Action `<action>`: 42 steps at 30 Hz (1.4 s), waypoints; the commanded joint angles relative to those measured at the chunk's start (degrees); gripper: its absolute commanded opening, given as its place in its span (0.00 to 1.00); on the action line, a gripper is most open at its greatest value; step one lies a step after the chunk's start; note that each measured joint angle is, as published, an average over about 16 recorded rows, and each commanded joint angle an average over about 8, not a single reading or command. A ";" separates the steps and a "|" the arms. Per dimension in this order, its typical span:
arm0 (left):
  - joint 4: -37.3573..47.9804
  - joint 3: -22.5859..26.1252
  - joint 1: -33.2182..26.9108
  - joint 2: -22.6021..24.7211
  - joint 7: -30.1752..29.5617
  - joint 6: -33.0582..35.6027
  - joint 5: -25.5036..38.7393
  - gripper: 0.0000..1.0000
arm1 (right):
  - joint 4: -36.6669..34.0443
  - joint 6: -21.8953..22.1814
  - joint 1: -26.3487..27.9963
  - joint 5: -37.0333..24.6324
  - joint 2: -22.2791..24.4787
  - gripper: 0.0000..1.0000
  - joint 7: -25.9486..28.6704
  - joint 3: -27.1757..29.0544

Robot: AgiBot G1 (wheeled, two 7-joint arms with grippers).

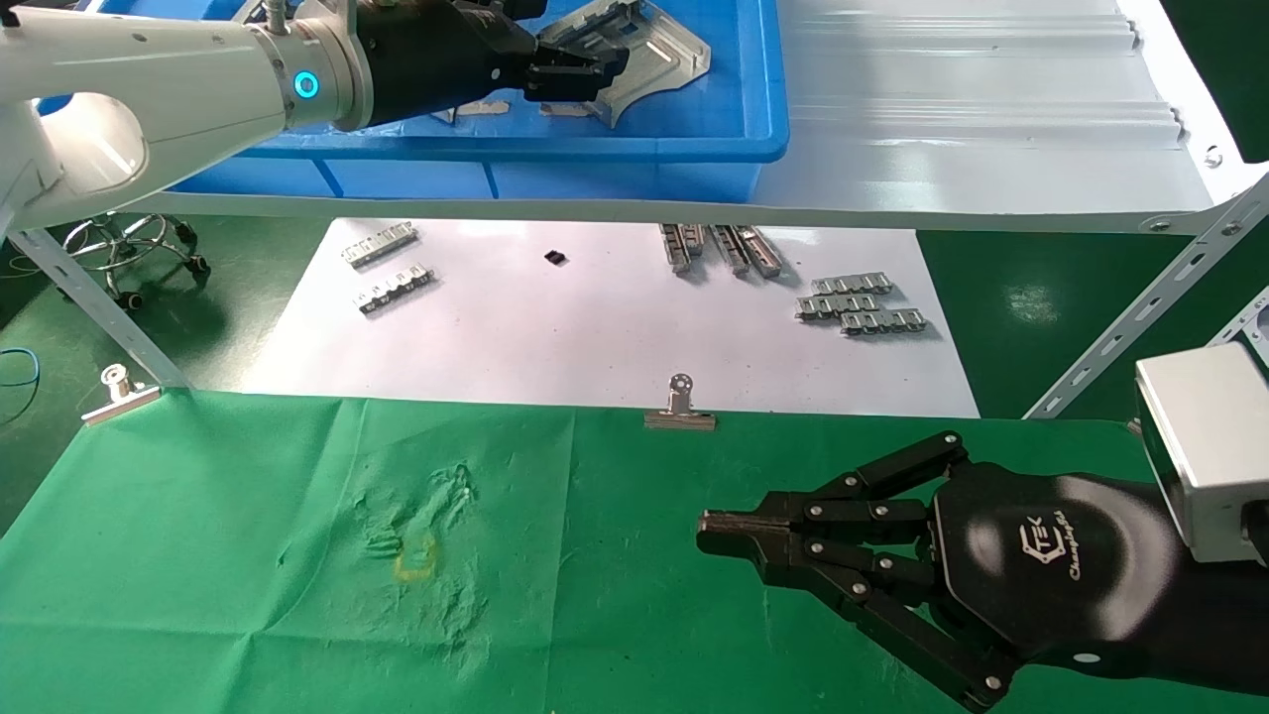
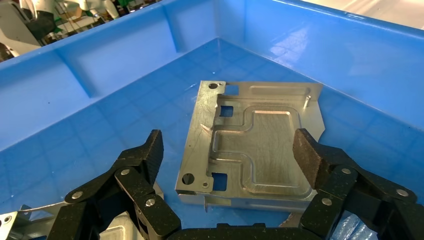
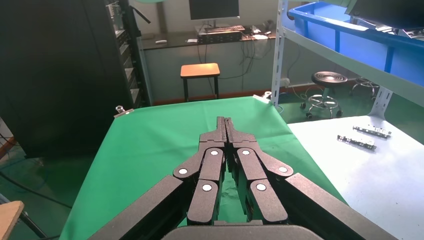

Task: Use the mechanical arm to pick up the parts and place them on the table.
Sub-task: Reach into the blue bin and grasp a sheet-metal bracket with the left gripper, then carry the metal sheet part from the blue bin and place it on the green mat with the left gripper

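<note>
My left gripper [image 1: 595,69] reaches into the blue bin on the shelf. In the left wrist view it [image 2: 230,150] is open, one finger on each side of a shiny silver part [image 2: 255,145] that lies flat on the bin floor; the fingers [image 2: 307,155] do not grip it. The part also shows in the head view [image 1: 659,50]. Another part [image 2: 112,234] lies mostly hidden under the left hand. My right gripper [image 1: 709,531] is shut and empty, hovering well above the green table [image 1: 248,555]; the right wrist view shows it [image 3: 226,122] over the cloth [image 3: 150,145].
The blue bin [image 1: 694,139] stands on the white shelf [image 1: 991,119]. Under the shelf, a white sheet [image 1: 595,337] carries toothed metal strips [image 1: 861,302] and a small black piece [image 1: 555,258]. Binder clips [image 1: 680,407] [image 1: 119,392] hold the cloth's far edge.
</note>
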 commanded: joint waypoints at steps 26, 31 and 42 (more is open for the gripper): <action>-2.10 7.21 0.32 -0.14 -3.00 -3.75 -3.85 0.00 | 0.00 0.01 0.01 0.02 0.01 0.00 -0.02 -0.04; -2.22 8.32 0.28 -0.16 -3.12 -4.16 -4.63 0.00 | 0.00 0.02 0.01 0.03 0.02 0.00 -0.02 -0.04; -2.43 9.86 -0.42 -0.24 -3.09 -5.43 -7.21 0.00 | 0.00 0.02 0.01 0.04 0.02 0.00 -0.03 -0.06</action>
